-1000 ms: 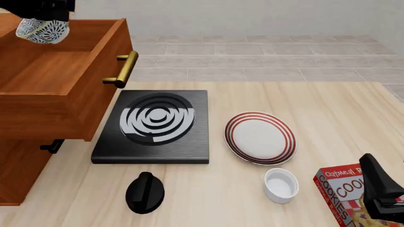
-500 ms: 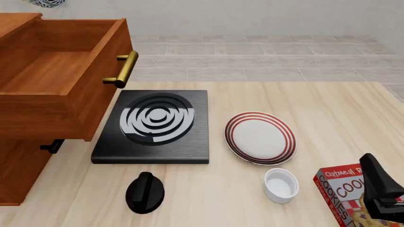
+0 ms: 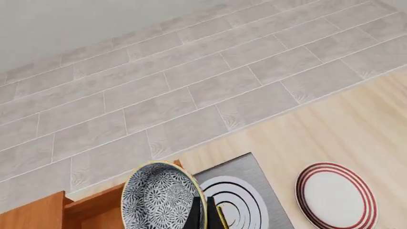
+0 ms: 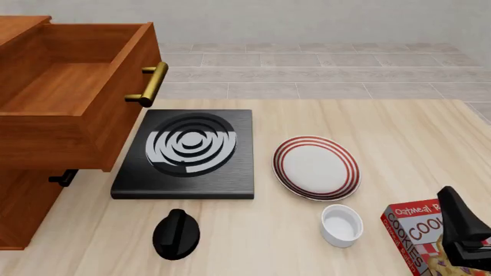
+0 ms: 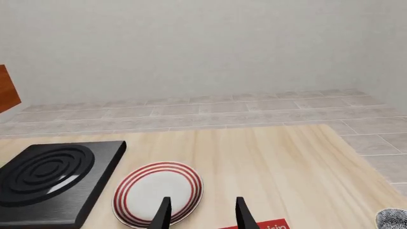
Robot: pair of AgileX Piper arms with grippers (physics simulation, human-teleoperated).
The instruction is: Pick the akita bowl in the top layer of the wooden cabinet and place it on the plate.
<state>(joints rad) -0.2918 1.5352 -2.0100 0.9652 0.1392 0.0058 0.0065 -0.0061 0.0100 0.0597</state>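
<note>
The pale wooden surface [image 4: 368, 132] carries everything, with the large reddish-brown wooden cabinet [image 4: 23, 213] at its left edge. The cabinet's top layer [image 4: 77, 92], a reddish-brown drawer box with a brass bar handle [image 4: 149, 84], stands pulled out to the right and shows only its bare wooden floor in the front view. Just right of it lies the black square stove slab with white rings [image 4: 188, 152], and right of that, a little apart, the round white plate with red rings at its rim [image 4: 316, 167], flat and bare.

My left arm is outside the front view. Its wrist camera looks down from high above, and there my left pincer [image 3: 207, 217] is clamped on the thin rim of the small blue-black and white speckled akita bowl [image 3: 162, 198], one dark finger on each side of the wall. The bowl hangs tilted on edge, over the corner of the open drawer and the near part of the stove slab.

My right arm sits low at the near right corner, beside the red cookie box [image 4: 414, 233]. My right pincer [image 5: 202, 212] has its two dark fingers spread apart around nothing, pointing toward the plate. The small plain white ramekin [image 4: 341, 225] stands just near of the plate, and the black knob-like lid [image 4: 176, 234] lies near of the stove slab.
</note>
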